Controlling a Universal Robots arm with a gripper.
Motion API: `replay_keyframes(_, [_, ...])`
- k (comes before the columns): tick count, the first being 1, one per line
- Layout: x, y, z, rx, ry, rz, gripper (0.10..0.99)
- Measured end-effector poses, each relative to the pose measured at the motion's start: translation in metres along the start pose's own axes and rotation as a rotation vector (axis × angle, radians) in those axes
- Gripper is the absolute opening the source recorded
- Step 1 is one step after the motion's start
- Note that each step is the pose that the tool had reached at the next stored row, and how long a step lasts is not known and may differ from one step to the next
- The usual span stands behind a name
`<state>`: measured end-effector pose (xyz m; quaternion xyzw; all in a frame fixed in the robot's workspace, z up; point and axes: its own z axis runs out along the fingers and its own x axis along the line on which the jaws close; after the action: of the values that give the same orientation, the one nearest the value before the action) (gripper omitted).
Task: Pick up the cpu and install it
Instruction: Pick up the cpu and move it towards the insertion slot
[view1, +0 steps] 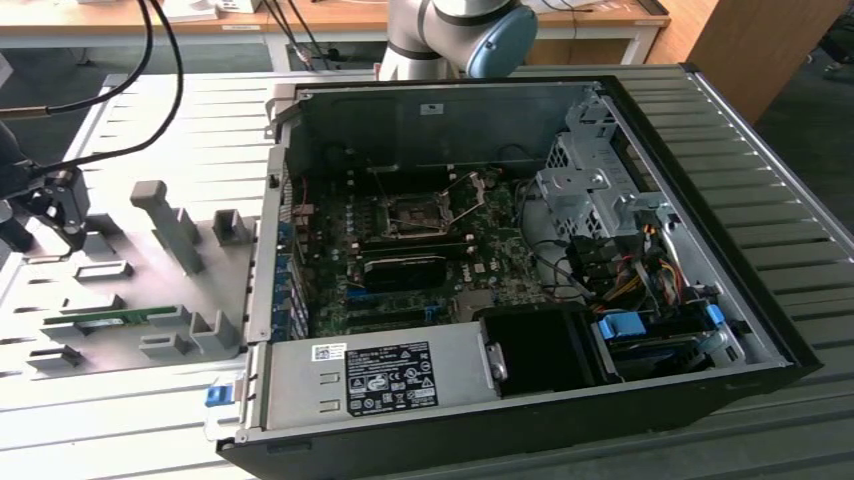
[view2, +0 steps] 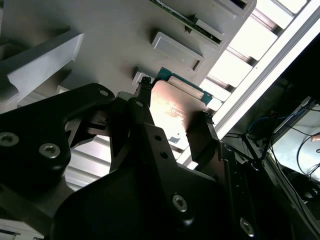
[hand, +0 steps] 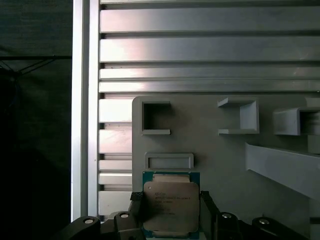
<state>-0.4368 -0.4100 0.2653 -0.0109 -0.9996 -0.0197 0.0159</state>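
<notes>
The cpu (hand: 171, 204) sits between the jaws of the gripper (hand: 170, 199), which pinch it at two opposite edges, over the grey fixture plate (hand: 220, 150) on the ribbed counter (hand: 200, 50). It no longer touches the plate. In the exterior view, the open computer case (view1: 694, 200) lies well apart, to that view's right.

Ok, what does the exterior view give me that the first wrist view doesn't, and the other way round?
Exterior view adds: the open computer case with the socket on its board, and the memory stick lying on the fixture plate. First wrist view adds: the cpu, metal top up, right at the hand. Both share: the grey fixture plate with its raised pockets, the ribbed table and the hand.
</notes>
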Motion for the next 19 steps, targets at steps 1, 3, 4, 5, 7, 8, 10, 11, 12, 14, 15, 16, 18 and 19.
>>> replay_keyframes(1, [0.0, 0.0, -0.0003, 0.0, 0.0, 0.0, 0.537])
replay_keyframes(3, [0.0001, 0.0, -0.001, 0.0, 0.0001, 0.0, 0.537])
replay_keyframes(4, [0.0001, 0.0, -0.0014, 0.0, 0.0001, 0.0, 0.537])
replay_keyframes(5, [0.0001, 0.0001, -0.0019, 0.0, 0.0002, 0.0, 0.537])
replay_keyframes(7, [0.0001, 0.0001, -0.0025, 0.0, 0.0, 0.0, 0.537])
replay_keyframes(8, [0.0001, 0.0001, -0.0029, 0.0, 0.0, 0.0, 0.537])
replay_keyframes(10, [0.0001, 0.0002, -0.0037, 0.0, 0.0001, 0.0, 0.537])
replay_keyframes(11, [0.0001, 0.0002, -0.004, 0.0, 0.0, 0.0, 0.537])
replay_keyframes(12, [0.0002, 0.0002, -0.0044, 0.0, 0.0, 0.0, 0.537])
replay_keyframes(14, [0.0002, 0.0002, -0.0051, 0.0, 0.0, 0.0, 0.537])
replay_keyframes(15, [0.0002, 0.0002, -0.0055, 0.0, 0.0001, 0.0, 0.537])
replay_keyframes(16, [0.0002, 0.0002, -0.0058, 0.0, 0.0, 0.0, 0.537])
replay_keyframes(18, [0.0002, 0.0003, -0.0065, 0.0, 0.0001, 0.0, 0.537])
replay_keyframes(19, [0.0002, 0.0003, -0.0069, 0.0, 0.0, 0.0, 0.537])
